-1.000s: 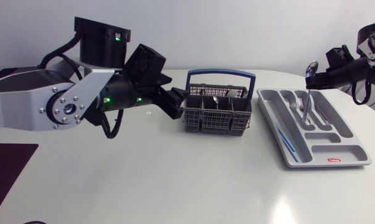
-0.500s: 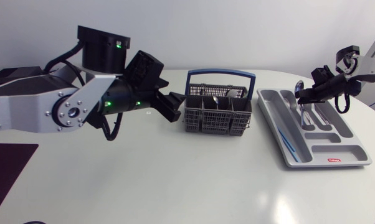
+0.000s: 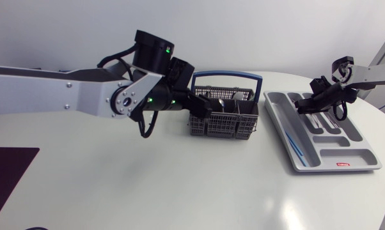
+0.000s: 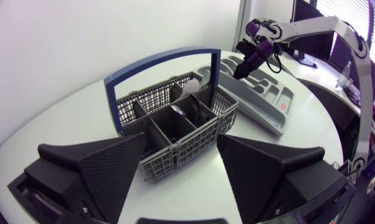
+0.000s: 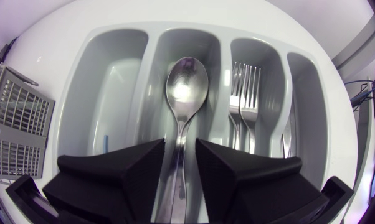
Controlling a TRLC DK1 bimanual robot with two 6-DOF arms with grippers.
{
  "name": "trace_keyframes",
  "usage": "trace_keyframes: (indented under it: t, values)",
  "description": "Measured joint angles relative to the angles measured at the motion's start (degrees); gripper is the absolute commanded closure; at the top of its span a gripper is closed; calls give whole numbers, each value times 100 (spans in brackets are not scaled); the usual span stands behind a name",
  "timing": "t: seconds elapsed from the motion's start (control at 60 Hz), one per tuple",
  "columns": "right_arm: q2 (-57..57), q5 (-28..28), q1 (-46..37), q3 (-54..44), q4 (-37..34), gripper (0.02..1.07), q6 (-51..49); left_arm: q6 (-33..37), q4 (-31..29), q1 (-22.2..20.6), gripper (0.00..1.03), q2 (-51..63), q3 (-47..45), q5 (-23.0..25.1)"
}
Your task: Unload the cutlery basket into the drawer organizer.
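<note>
The left arm (image 3: pixel 84 89) is stretched over the counter (image 3: pixel 180 185), its tool (image 4: pixel 181 155) spread wide and empty at the cutlery basket (image 3: pixel 223 121). The right tool (image 5: pixel 181 146) is set low in the drawer organizer (image 5: pixel 106 74), open around the spoon (image 5: pixel 186 84), which lies beside the forks (image 5: pixel 246 93). A second ago the spoon was held upright above the drawer organizer, and the left tool was further back.

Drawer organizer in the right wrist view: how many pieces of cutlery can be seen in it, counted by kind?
spoon: 1
forks: 2
metal piece in the end compartment, kind unclear: 1
Total: 4
</note>
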Motion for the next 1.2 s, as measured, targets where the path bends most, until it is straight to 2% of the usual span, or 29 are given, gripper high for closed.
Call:
trace_keyframes:
  t: [0.167,0.35,0.65,0.883,0.95,1.0,1.083,1.2]
  values:
    - [-144,42,0,-140,37,27,105,-691,-107,0,22,605,695,149]
    - [-938,35,55,-776,181,7,153,-1241,-138,24,22,1226,1298,389]
    - [-2011,-48,490,-1746,437,7,260,-1574,-199,39,26,2092,1998,564]
    - [-2446,-50,723,-2277,575,7,282,-1853,-197,39,44,2741,2638,581]
    - [-2575,-50,758,-2380,592,7,282,-1906,-197,39,45,2861,2798,581]
    - [-2629,-50,767,-2426,603,7,282,-1958,-197,39,57,2916,2883,584]
    - [-2706,-48,767,-2500,610,7,282,-2044,-195,39,63,3025,3025,581]
    - [-2710,-50,767,-2557,662,7,282,-2149,-195,39,77,3134,3126,581]
